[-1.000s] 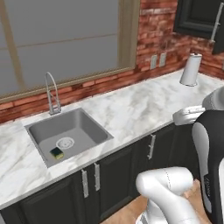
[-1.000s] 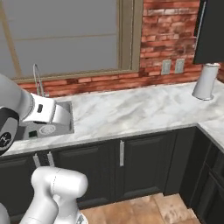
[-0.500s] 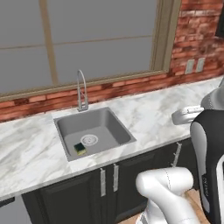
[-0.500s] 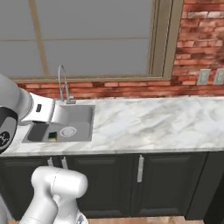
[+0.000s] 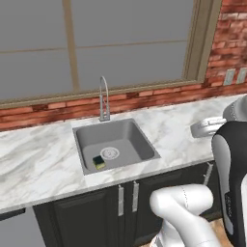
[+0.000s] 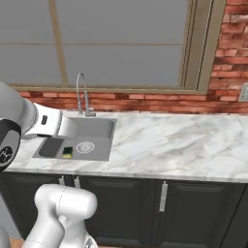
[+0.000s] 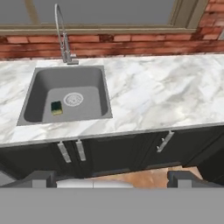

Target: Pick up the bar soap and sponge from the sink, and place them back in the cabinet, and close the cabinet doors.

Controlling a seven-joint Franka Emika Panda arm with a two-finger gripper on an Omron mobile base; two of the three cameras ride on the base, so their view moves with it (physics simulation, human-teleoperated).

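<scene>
sponge (image 7: 56, 107): yellow, dark green top | in sink (image 7: 35, 83) | soap unclear

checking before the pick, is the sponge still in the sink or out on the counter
In the sink. The sponge lies flat on the floor of the sink, beside the round drain, green face up.

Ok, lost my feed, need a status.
Gripper open, empty, high off the counter. Sponge in sink beside the drain. Nothing blocking.

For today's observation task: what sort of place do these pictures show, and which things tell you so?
A kitchen, most likely: a sink with a chrome faucet set in a marble counter, with dark lower cabinets beneath.
</scene>
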